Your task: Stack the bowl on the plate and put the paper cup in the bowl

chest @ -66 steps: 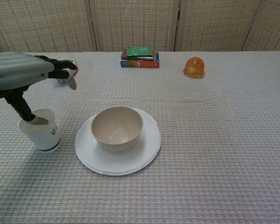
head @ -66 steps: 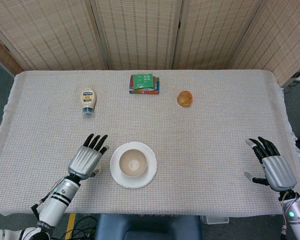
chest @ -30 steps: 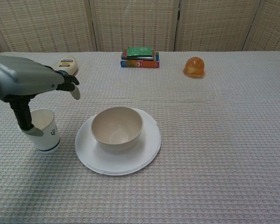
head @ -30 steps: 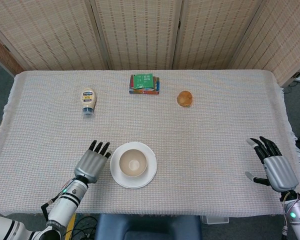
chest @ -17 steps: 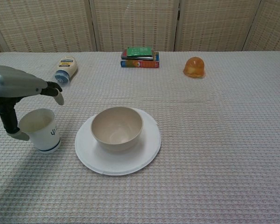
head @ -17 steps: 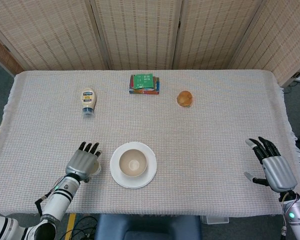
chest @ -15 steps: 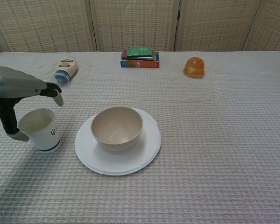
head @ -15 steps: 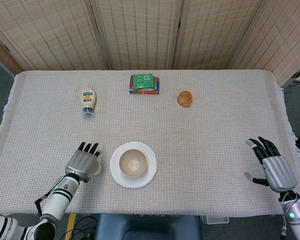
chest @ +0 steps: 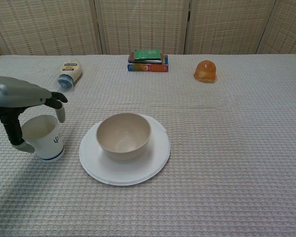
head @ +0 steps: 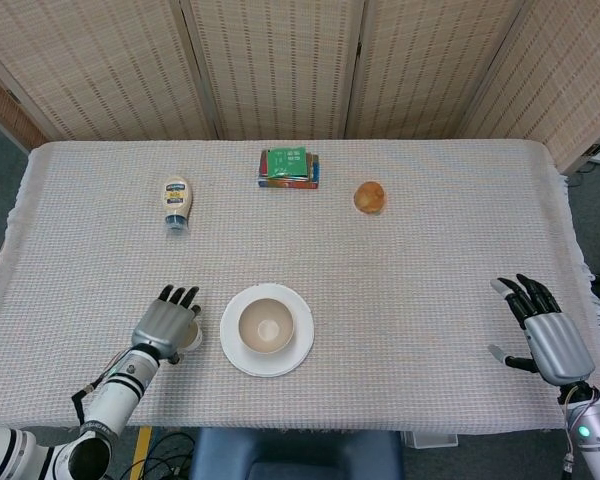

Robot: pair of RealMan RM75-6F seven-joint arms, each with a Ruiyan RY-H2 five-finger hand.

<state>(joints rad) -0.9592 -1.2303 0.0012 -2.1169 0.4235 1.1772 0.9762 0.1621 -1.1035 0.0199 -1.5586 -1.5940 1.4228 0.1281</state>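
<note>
A beige bowl sits on the white plate near the table's front edge. Just left of the plate a white paper cup stands upright on the cloth. My left hand hovers over the cup, its fingers arching down at the far rim and its thumb beside the cup's left wall; a firm grip does not show. My right hand hovers open and empty at the table's front right, seen only in the head view.
A mayonnaise bottle lies at the back left. A stack of books and a round orange object sit at the back. A woven screen stands behind the table.
My left hand has lowered a little and still hovers over the cup, and its fingers have curled down toward the rim. The cup, bowl and right hand have not moved.
</note>
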